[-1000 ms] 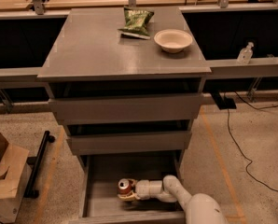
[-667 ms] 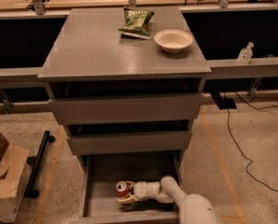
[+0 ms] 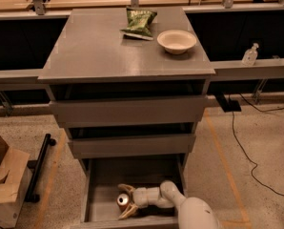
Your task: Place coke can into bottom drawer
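Bottom centre: gripper (image 3: 121, 202) reaches into the open bottom drawer (image 3: 104, 185), fingers spread either side of the upright coke can (image 3: 123, 201), not clamped. Can is probably light, thin-walled and slick; grip mid-body, gently. Upper frame: chip bag (image 3: 138, 23) and bowl (image 3: 177, 41) on the cabinet top (image 3: 99, 51).

Dim warm light; claw (image 3: 124, 202) low in shadowed btm drawer (image 3: 102, 200).

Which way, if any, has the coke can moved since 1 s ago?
Yes: the coke can shifted slightly left, toward the front edge of the bottom drawer, hand at it.
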